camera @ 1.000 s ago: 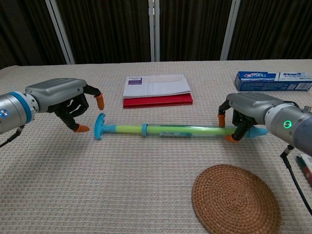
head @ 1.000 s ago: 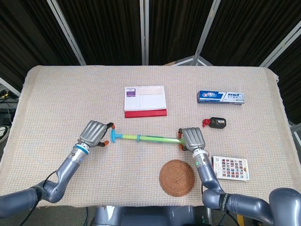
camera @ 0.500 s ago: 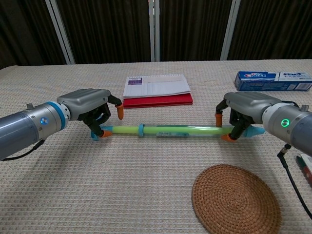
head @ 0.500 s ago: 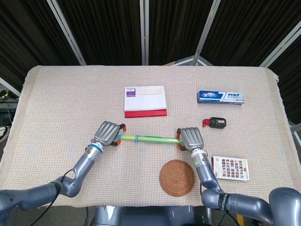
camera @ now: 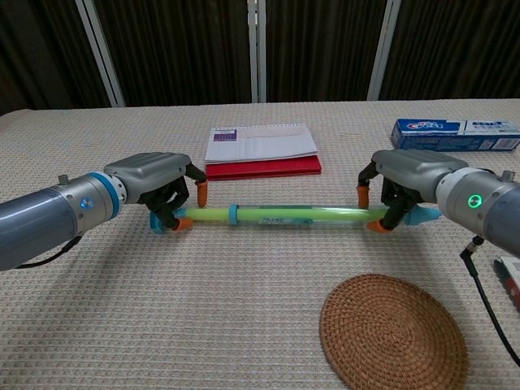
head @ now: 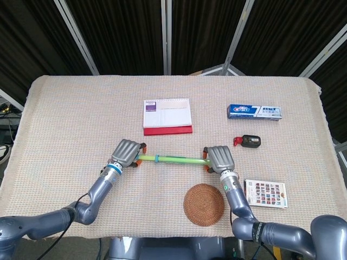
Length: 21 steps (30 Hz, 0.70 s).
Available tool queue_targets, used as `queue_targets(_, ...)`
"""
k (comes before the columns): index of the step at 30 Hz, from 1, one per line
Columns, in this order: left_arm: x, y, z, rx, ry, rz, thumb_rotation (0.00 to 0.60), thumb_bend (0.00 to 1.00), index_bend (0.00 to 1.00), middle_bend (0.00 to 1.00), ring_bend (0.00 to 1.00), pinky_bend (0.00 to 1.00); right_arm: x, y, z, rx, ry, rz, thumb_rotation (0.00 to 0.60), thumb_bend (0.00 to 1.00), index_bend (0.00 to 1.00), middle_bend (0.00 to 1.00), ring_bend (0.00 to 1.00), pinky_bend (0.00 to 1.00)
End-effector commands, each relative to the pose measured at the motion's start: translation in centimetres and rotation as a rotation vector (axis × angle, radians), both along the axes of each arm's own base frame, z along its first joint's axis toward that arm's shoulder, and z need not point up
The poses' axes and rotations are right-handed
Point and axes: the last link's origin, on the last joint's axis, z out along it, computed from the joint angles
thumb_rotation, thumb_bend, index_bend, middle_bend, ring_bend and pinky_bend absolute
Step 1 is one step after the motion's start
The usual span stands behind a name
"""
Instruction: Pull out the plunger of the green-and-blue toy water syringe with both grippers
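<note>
Head view: left hand [head: 126, 153] covers plunger handle, grip unclear; right hand [head: 219, 158] hides syringe [head: 173, 159] tip | Chest view: both hands' fingers wrap syringe ends; red notebook [camera: 262, 166] beyond fingers; woven coaster [camera: 392, 333] near right hand.

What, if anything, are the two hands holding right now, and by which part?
Both hold the toy water syringe: the left hand grips the plunger's T-handle end, and the right hand grips the barrel near the blue nozzle end.

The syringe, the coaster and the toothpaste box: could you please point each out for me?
syringe [camera: 301, 214]: chest view, middle of the green barrel.
coaster [head: 204, 203]: head view, centre of the woven disc.
toothpaste box [head: 254, 111]: head view, middle of its top face.
</note>
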Motion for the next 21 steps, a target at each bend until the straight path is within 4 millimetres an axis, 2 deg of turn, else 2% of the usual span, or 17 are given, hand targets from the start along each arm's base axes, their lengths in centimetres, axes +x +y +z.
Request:
queue_targets(1,-0.17,0.02,-0.05,-0.002,0.003,0.010,0.600,0.37,0.47,0.82,0.79,1.00,0.00,0.01,0.07,-0.001,0.001,0.000,0.600,0.52,0.68,1.00,1.00,1.00)
queue_targets(7,-0.53,0.06,-0.02,0.001,0.016,0.020,0.600,0.39,0.50,0.82,0.79,1.00,0.01,-0.10,0.28,-0.008,0.001,-0.003,0.600,0.52,0.68,1.00,1.00,1.00)
queue_targets(15,-0.72,0.16,0.08,0.010,0.022,0.027,0.600,0.48,0.70,0.82,0.79,1.00,-0.23,-0.14,0.44,-0.011,0.006,-0.009,0.600,0.52,0.68,1.00,1.00,1.00)
queue_targets(21,-0.76,0.26,0.33,0.026,0.027,0.025,0.600,0.52,0.77,0.83,0.79,1.00,-0.35,-0.18,0.67,-0.016,0.010,-0.010,0.600,0.52,0.69,1.00,1.00,1.00)
